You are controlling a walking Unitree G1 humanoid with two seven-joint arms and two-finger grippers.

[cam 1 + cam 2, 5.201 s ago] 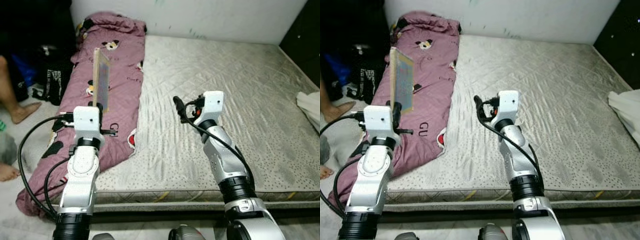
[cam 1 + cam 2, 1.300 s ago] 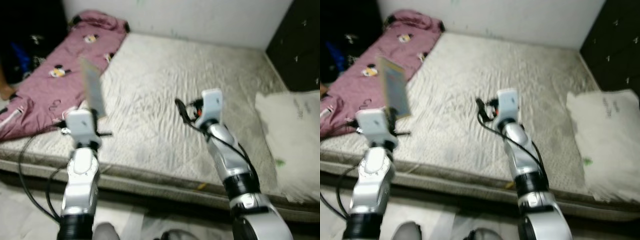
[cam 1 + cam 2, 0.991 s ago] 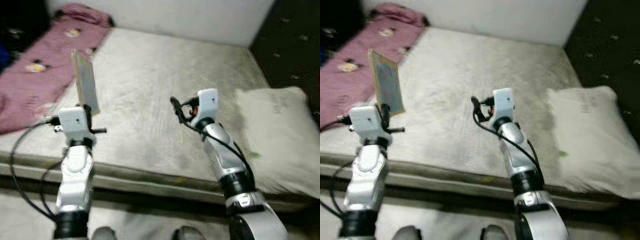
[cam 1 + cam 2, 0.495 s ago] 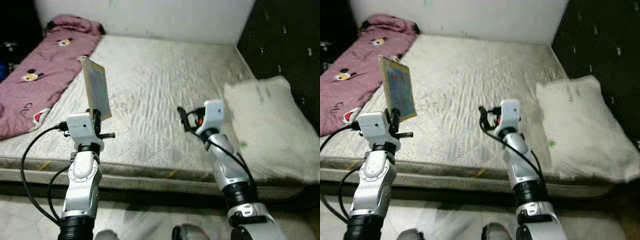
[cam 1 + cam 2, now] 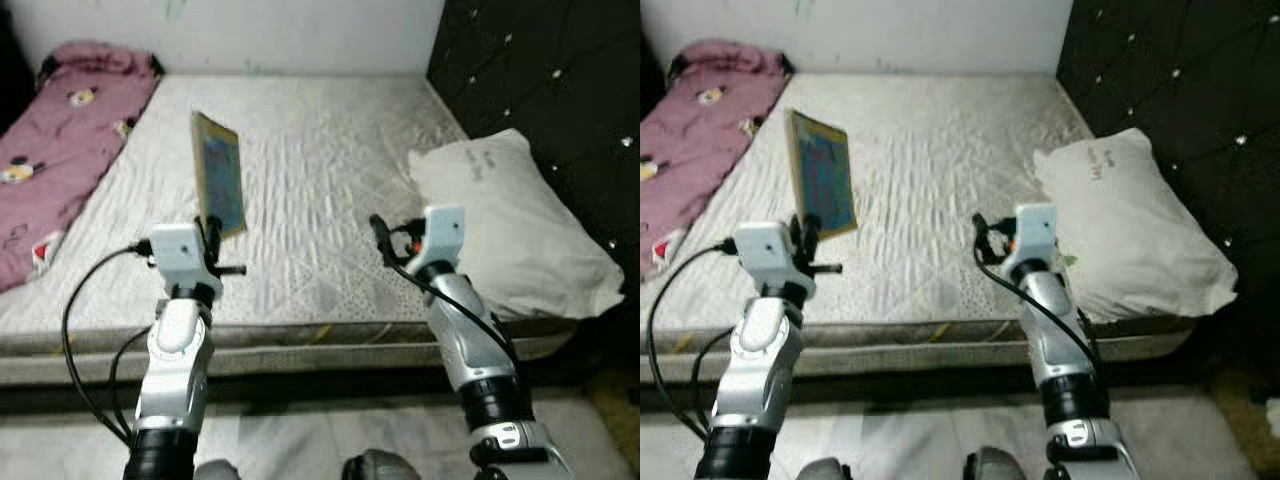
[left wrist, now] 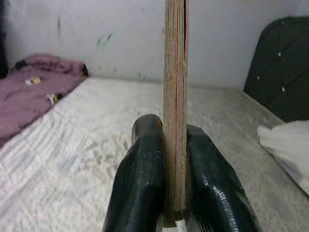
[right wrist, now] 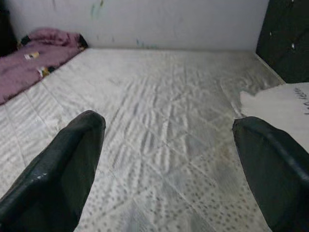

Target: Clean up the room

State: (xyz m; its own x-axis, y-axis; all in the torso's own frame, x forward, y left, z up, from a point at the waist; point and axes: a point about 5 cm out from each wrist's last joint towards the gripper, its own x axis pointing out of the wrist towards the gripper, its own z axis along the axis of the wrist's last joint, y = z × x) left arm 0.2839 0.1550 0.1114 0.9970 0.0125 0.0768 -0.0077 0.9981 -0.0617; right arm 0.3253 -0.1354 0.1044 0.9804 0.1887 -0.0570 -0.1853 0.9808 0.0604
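Since the earliest pictures the whole view has swung toward the right end of the bed: the purple blanket (image 5: 62, 140) that lay close before the robot now sits along the far left edge, and a white pillow (image 5: 505, 225) and a black tufted headboard (image 5: 545, 110) have come into sight. That is the whole robot moving right along the bed, not the things shifting. The left tool (image 5: 208, 238) has stayed clamped on the same flat book (image 5: 220, 185) throughout, held upright.

There is one book, one pillow, one blanket and one bare mattress (image 5: 320, 160). The book stands on edge above the near left part of the mattress, lifted clear of it, its blue cover facing right. In the left wrist view the two black fingers (image 6: 145, 179) press on either side of the book's lower edge (image 6: 175, 96), seen edge-on as a thin stack of pages.

The right tool (image 5: 382, 238) hovers over the near edge of the mattress, just beside the pillow's near corner; in the right wrist view its fingers (image 7: 67, 164) stand wide apart with nothing between them.

The middle of the mattress, from the near edge to the far wall, is open quilted surface. The pillow lies against the headboard at the right edge.

The blanket is cut off by the left border of the head views. The floor below the near edge is blurred and hard to read.
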